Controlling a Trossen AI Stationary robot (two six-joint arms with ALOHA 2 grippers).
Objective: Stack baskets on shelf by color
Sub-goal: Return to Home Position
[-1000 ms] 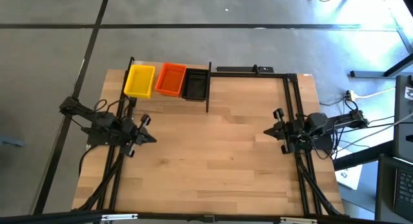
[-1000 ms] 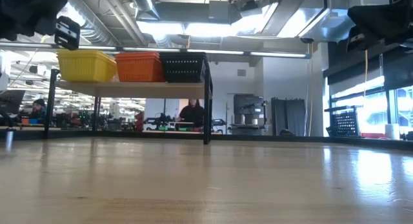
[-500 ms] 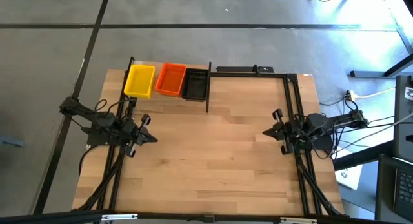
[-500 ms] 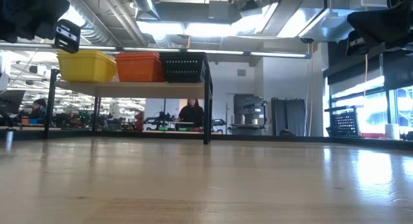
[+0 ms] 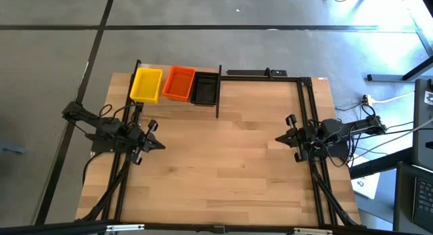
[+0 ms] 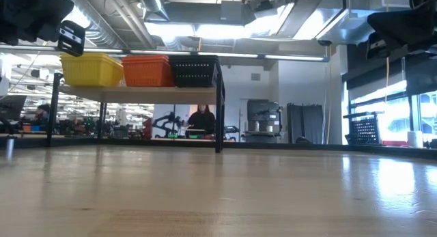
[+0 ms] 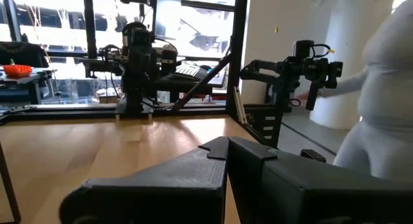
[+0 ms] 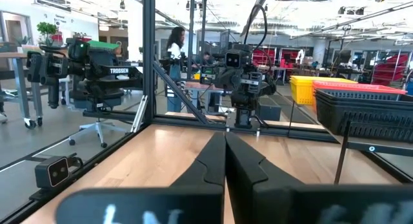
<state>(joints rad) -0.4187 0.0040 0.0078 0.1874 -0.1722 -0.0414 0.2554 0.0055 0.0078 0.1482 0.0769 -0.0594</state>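
Yellow basket, orange basket and black basket line the shelf, upper left from overhead. The low view and right wrist view show them raised above the counter. Left arm and right arm wait at the sides, and the wrist views show both arms' jaws closed and empty.

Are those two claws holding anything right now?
Nothing. The left gripper and right gripper are both shut and empty; the baskets sit on the shelf.

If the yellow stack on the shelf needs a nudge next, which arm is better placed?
Left, probably. The left hand sits nearer the shelf and its yellow stack; the right hand waits across the table.
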